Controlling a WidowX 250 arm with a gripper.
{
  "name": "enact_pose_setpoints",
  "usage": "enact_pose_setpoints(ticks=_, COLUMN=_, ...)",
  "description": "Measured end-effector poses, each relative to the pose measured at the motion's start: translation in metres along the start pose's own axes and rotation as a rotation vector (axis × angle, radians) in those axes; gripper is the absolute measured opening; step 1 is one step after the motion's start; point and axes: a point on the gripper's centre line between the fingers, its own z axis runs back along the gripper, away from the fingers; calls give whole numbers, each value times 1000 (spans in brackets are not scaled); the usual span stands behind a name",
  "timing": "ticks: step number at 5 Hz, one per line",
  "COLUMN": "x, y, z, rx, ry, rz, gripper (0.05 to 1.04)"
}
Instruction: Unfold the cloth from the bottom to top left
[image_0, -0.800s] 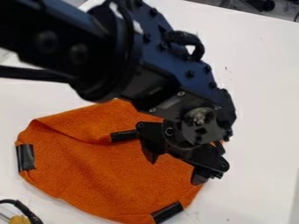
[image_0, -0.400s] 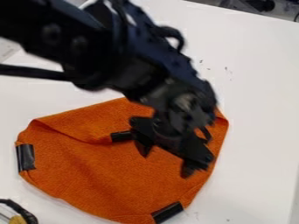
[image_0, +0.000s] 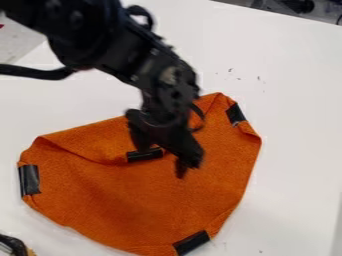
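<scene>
Well in from the far edge of the white table (image_0: 294, 125), the orange cloth (image_0: 133, 200) lies partly folded, its upper left side turned inward. Over the cloth's upper middle hangs the gripper (image_0: 161, 159), its fingers apart, near a black strip (image_0: 138, 157) on the folded part. Three other black strips (image_0: 29, 180) sit along the cloth's outer edge.
</scene>
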Motion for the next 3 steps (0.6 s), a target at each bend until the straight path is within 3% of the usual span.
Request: enact_pose_setpoints(ticks=3, x=3, y=30, z=-35, rx=-58, ry=15, rz=-29, gripper=1001)
